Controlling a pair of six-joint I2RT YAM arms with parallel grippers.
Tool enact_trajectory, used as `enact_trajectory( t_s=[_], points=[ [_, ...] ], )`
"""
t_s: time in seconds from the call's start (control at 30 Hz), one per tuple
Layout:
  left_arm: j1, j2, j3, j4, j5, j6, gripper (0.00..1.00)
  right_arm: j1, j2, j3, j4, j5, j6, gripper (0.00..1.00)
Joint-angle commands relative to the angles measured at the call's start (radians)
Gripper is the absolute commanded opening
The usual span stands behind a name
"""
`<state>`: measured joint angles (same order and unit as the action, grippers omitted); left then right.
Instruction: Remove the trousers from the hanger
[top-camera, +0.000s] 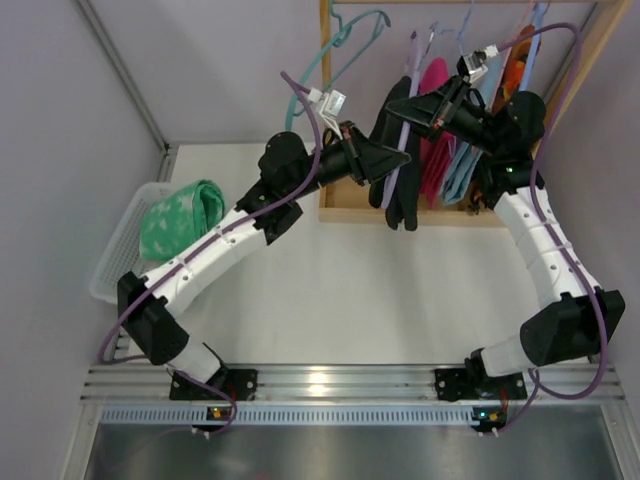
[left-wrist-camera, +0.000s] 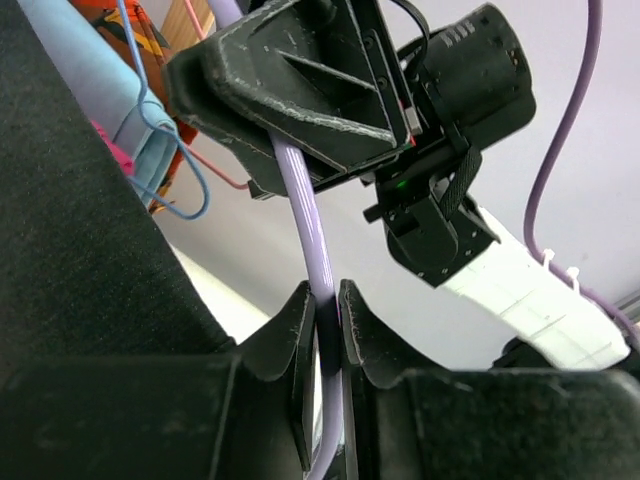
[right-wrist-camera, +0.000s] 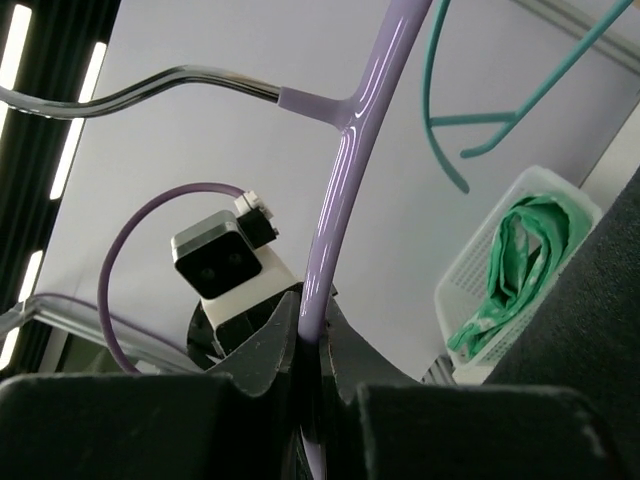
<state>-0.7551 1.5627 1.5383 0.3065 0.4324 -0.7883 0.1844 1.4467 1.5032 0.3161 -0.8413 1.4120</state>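
Note:
The black trousers hang from a lilac hanger in front of the wooden rack. My left gripper is shut on the hanger's lower rod, with the black cloth right beside it. My right gripper is shut on the same hanger higher up. The magenta trousers, light blue trousers and orange patterned trousers hang on the rack behind. The mint-green trousers lie in a white basket.
An empty teal hanger hangs at the rack's left end and also shows in the right wrist view. The basket stands at the table's left edge. Grey walls close in the left and back.

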Motion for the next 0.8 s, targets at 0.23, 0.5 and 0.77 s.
enact_trajectory(
  t_s=[0.23, 0.5, 0.77],
  points=[
    [0.039, -0.337, -0.176, -0.05, -0.085, 0.478, 0.5, 0.01, -0.058, 0.002, 0.166, -0.041, 0.061, 0.0],
    [0.036, -0.484, -0.423, -0.099, -0.139, 0.684, 0.73, 0.01, -0.068, -0.074, 0.192, -0.058, 0.143, 0.0],
    [-0.041, -0.481, -0.512, -0.095, -0.207, 0.978, 0.8, 0.013, -0.089, -0.086, 0.141, -0.062, 0.208, 0.0]
  ],
)
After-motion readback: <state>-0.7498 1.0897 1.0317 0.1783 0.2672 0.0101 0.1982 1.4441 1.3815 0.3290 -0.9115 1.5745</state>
